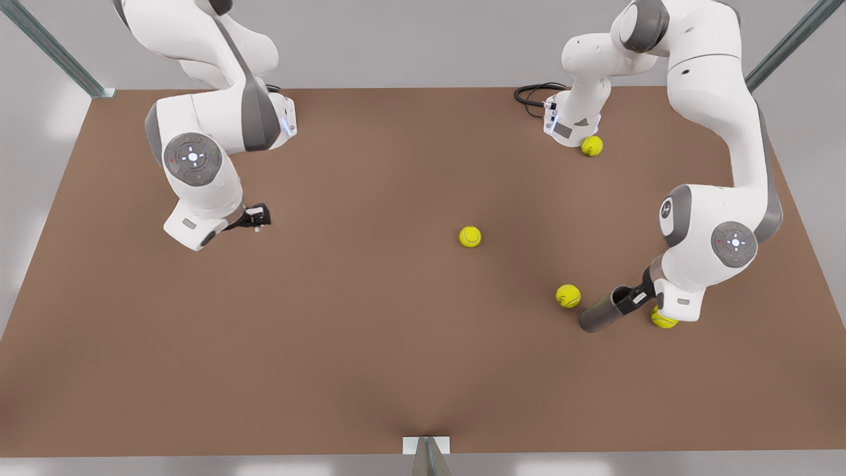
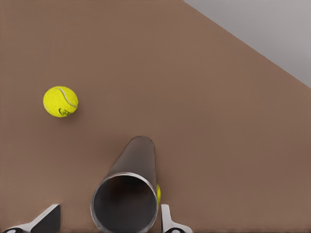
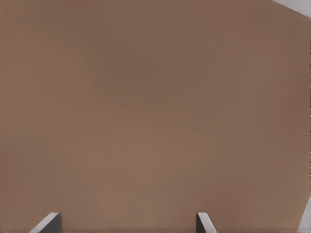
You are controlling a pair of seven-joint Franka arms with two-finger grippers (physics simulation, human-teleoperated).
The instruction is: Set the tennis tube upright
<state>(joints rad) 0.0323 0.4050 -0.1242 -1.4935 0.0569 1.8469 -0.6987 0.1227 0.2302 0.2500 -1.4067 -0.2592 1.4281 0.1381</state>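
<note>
At the front view's lower right the left tool (image 1: 628, 299) grips the tilted tennis tube (image 1: 603, 312); the right tool (image 1: 259, 217) waits open, empty, at upper left.

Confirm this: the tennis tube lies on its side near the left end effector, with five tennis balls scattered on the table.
Wrong on the count. The front view shows four tennis balls, not five. Nor does the tennis tube lie on its side: it is held tilted by the left end effector, whose fingers grip its raised open end.

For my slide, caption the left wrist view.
Left gripper closed on the tilted tennis tube's hollow end, tennis ball nearby.
</note>
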